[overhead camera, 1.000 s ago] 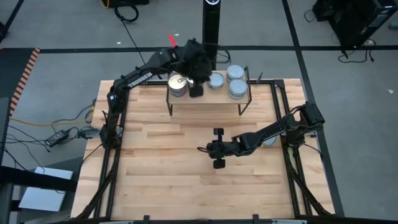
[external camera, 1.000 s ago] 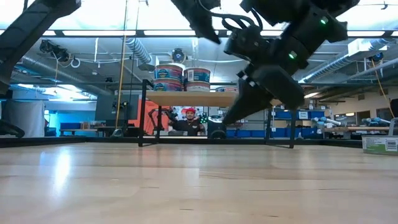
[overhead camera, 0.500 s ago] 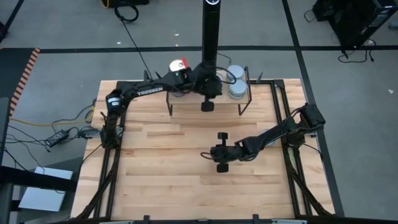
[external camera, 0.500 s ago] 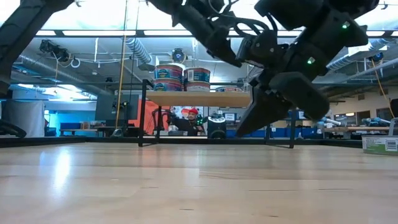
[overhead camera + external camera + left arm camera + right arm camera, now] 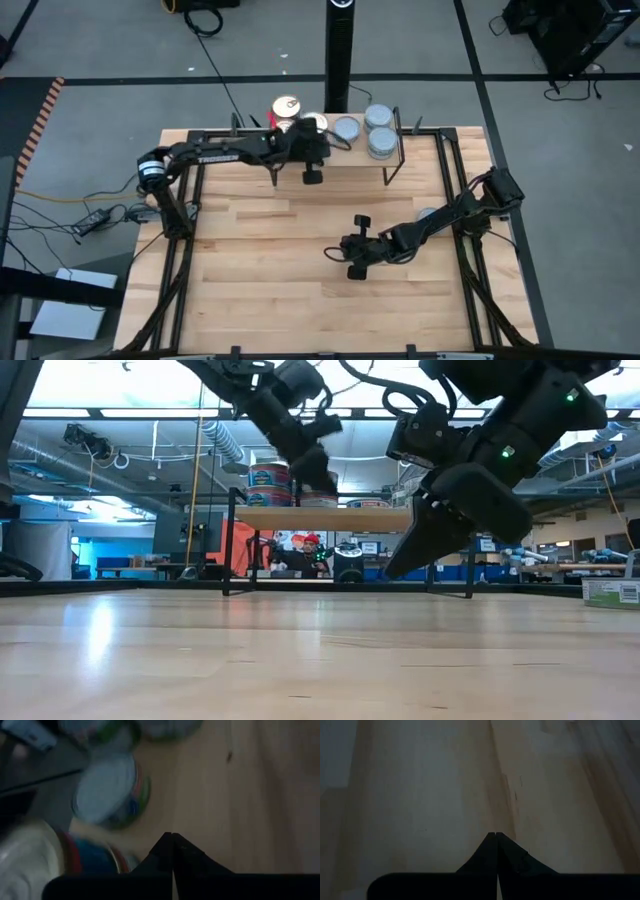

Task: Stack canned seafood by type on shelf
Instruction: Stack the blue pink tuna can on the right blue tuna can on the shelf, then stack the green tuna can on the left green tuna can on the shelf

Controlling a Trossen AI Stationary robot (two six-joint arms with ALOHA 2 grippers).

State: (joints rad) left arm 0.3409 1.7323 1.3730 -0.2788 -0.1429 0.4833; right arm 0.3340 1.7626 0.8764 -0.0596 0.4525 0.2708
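The shelf (image 5: 340, 160) is a light-wood plank on black legs at the table's far edge, also seen in the low view (image 5: 325, 518). Blue-grey-topped tins (image 5: 378, 130) sit on its right half, and one (image 5: 107, 790) shows in the left wrist view. A gold-topped tin (image 5: 287, 105) is at its far left corner, and another (image 5: 30, 862) shows close to the left wrist camera. Stacked tins (image 5: 272, 480) stand on the plank. My left gripper (image 5: 312, 168) hovers shut over the shelf's near left part. My right gripper (image 5: 355, 245) hangs shut above mid-table.
One more tin (image 5: 427, 214) lies on the table, partly under the right arm. A black pole (image 5: 338, 55) stands behind the shelf. A person in a red cap (image 5: 303, 542) is beyond the far edge. Bare wooden tabletop (image 5: 260, 270) spreads across the near half.
My left gripper has drawn back from the tins at the shelf's left end toward the shelf's near edge. Its arm has dropped lower and now stretches out from the table's left side. The stacks on the shelf stand as before.
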